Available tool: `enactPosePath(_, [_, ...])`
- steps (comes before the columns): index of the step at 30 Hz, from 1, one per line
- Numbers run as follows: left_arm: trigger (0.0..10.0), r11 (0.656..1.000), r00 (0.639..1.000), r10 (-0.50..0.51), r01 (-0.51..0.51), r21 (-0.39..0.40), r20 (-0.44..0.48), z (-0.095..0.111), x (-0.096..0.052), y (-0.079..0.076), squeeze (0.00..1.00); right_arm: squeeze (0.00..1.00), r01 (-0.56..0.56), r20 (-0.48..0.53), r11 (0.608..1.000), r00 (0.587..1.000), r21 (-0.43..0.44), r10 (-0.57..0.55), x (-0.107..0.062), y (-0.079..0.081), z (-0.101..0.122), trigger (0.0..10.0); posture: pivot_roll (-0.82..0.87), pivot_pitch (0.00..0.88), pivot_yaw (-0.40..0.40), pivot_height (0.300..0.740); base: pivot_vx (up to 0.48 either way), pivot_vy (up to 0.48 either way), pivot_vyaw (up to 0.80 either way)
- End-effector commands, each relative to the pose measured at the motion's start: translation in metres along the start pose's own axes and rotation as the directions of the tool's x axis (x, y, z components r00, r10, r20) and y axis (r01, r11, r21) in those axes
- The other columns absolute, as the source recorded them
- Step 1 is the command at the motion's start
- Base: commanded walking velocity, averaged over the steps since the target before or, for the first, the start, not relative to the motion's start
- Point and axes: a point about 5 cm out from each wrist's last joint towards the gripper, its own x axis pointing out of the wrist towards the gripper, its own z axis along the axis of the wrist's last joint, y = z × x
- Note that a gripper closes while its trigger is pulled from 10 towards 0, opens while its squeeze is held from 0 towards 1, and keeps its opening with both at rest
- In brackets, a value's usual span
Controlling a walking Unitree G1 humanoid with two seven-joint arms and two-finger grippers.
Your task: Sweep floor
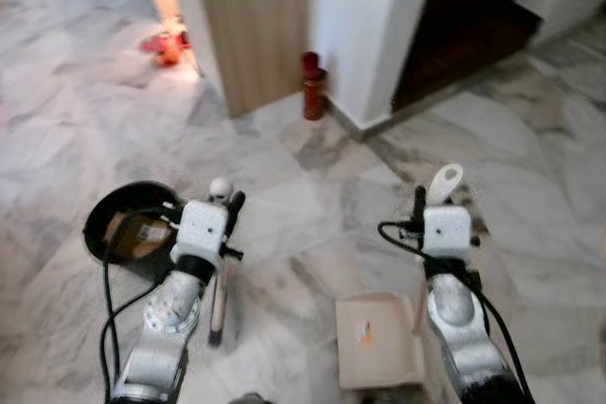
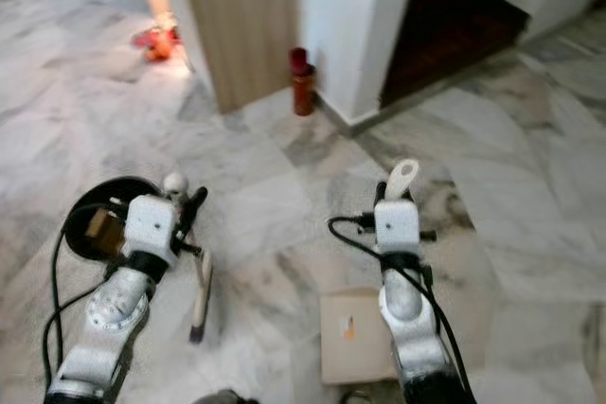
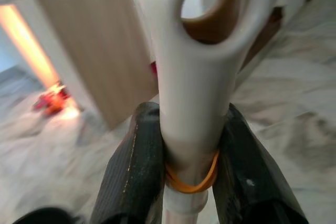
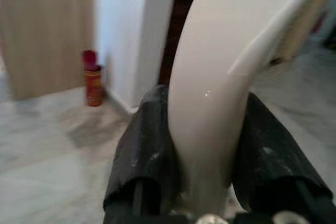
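My left gripper (image 1: 230,207) is shut on the white handle of a long-handled broom (image 1: 220,295), which hangs down from it toward the marble floor. In the left wrist view both black fingers (image 3: 140,150) clamp the broom handle (image 3: 197,66) just above an orange rubber band. My right gripper (image 1: 428,207) is shut on the white curved handle (image 1: 443,181) of a cream dustpan (image 1: 377,340), whose pan lies low on the floor between my arms. The right wrist view shows that handle (image 4: 210,93) squeezed between the fingers (image 4: 144,140).
A black round bin (image 1: 125,222) with brown scraps inside sits on the floor by my left arm. Ahead stand a wooden panel (image 1: 256,26), a white wall corner, a red bottle (image 1: 312,85) at its foot, dark stairs (image 1: 464,16) and a red toy (image 1: 166,44).
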Motion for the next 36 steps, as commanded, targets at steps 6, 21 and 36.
enactPosePath(6, [10.0,1.0,1.0,0.002,-0.002,0.017,0.02,0.0024,-0.0001,0.0025,0.0,0.0,-0.007,0.016,1.0,1.0,-0.005,0.007,0.0007,0.0023,0.0027,10.0,0.06,0.138,0.036,0.74,0.0,0.0,-0.8])
enactPosePath(21, [10.0,1.0,1.0,0.005,-0.005,0.01,0.03,0.0034,-0.0001,0.0029,0.0,0.0,-0.014,0.019,1.0,1.0,-0.006,0.014,0.0008,0.0033,0.0027,10.0,0.05,0.114,0.035,0.74,0.0,-0.157,-0.8])
enactPosePath(36, [10.0,1.0,0.999,0.007,-0.007,0.003,0.035,0.0038,0.0004,0.002,0.0,0.0,-0.017,0.022,1.0,1.0,-0.009,0.017,0.0028,0.0034,0.004,10.0,0.05,0.13,0.03,0.74,0.0,0.0,-0.8])
